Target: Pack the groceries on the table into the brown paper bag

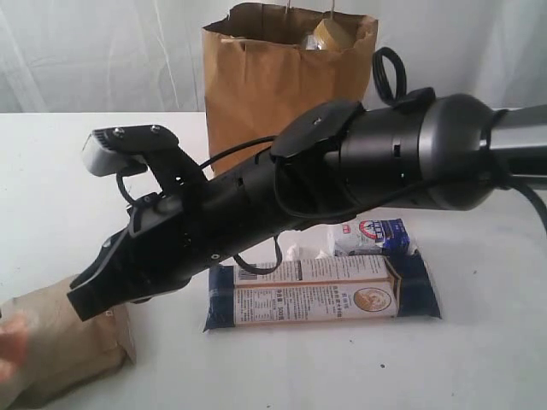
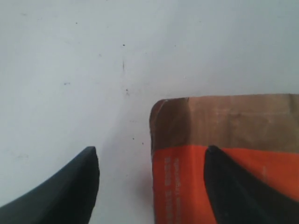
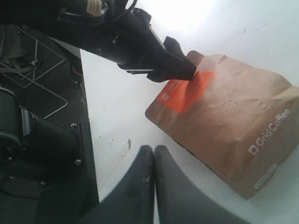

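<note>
**Left claw open over the pouch's corner; three groceries out on the table**

Nearest: brown pouch with orange mark (image 1: 60,342) lies flat at the front edge of the table (image 1: 479,359). Left gripper (image 2: 150,149) hangs right over it with jaws spread and nothing in them. One finger is above the orange mark and the other is above bare table, so the pouch's side edge runs up between the fingers. The claw straddles the corner at the sealed end, not the pouch's middle. The right wrist view shows the pouch's (image 3: 233,126) long axis running away from that corner, toward the printed end. To take it, my guess is the claw must shift further over the pouch or pinch that edge. The left arm is clearly nearer. Right gripper (image 3: 154,149) is clenched on nothing, near the pouch but apart from it.

Middle: long dark-blue-and-white packet (image 1: 325,295) lies flat with its long axis across the exterior view. Small blue-white packet (image 1: 376,235) is just behind it, partly hidden by the arm.

Far: brown paper bag (image 1: 256,85) stands upright with its mouth open. A mustard-yellow lid (image 1: 333,34) pokes above its rim.

Count: one pouch, one long packet and one small packet on the table. One bag, with one lidded jar showing in it. No bottle or can is visible. There's a blurred pale shape at the front-left corner that I can't identify.
</note>
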Tool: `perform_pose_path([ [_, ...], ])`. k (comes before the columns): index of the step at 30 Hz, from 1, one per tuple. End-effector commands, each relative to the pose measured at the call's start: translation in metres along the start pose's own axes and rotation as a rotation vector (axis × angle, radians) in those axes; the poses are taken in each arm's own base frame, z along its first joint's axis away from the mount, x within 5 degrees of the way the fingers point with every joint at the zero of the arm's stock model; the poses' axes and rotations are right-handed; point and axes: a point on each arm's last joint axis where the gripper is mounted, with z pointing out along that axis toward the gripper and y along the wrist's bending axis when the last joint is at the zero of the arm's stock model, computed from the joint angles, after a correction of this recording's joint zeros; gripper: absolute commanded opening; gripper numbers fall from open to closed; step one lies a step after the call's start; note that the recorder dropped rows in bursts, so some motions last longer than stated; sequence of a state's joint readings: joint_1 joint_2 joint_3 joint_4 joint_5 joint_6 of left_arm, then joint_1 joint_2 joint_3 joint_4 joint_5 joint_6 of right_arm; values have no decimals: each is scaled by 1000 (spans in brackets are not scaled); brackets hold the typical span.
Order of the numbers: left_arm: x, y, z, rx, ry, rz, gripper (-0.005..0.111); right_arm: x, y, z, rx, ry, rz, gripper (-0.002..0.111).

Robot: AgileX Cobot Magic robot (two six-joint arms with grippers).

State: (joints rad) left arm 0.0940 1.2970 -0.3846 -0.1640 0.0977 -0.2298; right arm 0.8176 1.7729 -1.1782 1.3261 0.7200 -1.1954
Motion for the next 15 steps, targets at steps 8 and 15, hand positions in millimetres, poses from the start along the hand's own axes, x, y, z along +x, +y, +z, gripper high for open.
perform_pose_path([
  [8,4,-1,1,11,18,-43,44,-1,7,-1,-64,13,-4,0],
  [15,10,-17,1,55,38,3,9,-1,7,-1,-62,12,-4,0],
])
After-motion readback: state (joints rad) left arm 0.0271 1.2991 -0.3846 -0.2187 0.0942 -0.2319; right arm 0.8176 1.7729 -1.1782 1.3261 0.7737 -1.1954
